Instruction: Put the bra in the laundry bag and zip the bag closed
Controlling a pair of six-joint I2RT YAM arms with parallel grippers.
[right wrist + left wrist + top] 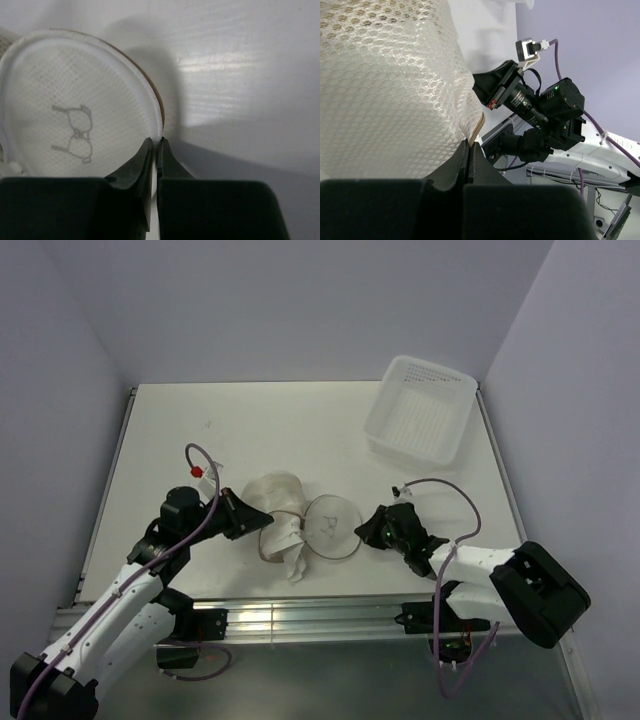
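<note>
The laundry bag [278, 502] is a whitish mesh pop-up bag lying on its side mid-table. Its circular face with the black spectacles-like mark [332, 527] is a lid, opened out to the right and facing up. My left gripper [265, 521] is shut on the bag's left rim; the left wrist view shows the brownish hoop [478, 124] pinched between the jaws [471, 143], with mesh [385, 85] filling the left half of the frame. My right gripper [362, 530] is shut on the edge of the circular face [65, 115], jaws closed at the rim [156, 141]. A whitish fabric piece [293, 558] hangs below the bag; I cannot tell if it is the bra.
A white rectangular plastic tray [405, 448] stands at the back right corner. Grey walls enclose the table on three sides. The metal rail [300, 615] runs along the near edge. The right arm's wrist [530, 102] shows beyond the bag in the left wrist view.
</note>
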